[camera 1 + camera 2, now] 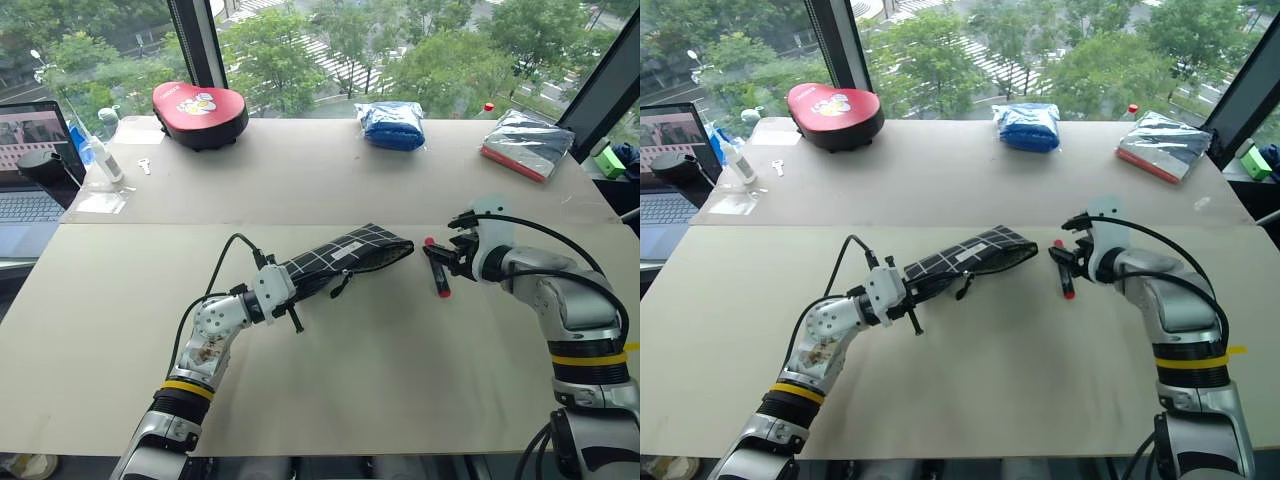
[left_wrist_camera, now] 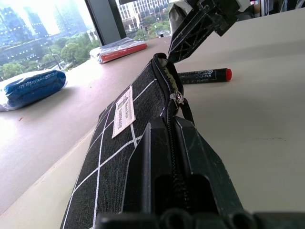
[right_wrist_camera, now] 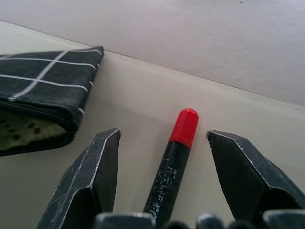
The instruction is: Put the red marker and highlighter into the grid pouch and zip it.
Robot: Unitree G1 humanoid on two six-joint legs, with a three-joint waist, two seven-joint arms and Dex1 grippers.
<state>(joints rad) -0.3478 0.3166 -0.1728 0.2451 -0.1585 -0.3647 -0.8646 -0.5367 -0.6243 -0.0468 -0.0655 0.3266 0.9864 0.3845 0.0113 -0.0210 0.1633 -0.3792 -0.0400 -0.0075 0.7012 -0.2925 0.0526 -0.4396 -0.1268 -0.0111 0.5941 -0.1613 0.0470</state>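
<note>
Right gripper (image 3: pixel 162 181): fingers spread apart, straddling the red marker (image 3: pixel 174 167), empty and not yet closed on it.
Left gripper (image 1: pixel 283 300): clamped on one end of the grid pouch (image 1: pixel 345 258), lifting that end off the table (image 1: pixel 350 380).
Pouch mouth: unzipped, facing the marker, which lies on the table just beside it.
Step in hand: picking up the marker.
Next move: close on the barrel, lift, steer it into the mouth.
Highlighter: cannot tell where.

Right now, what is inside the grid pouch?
The grid pouch is open at its end, showing a pale dotted lining. Nothing is visible at the mouth; deeper inside is covered by fabric. The red marker lies outside on the table.
</note>
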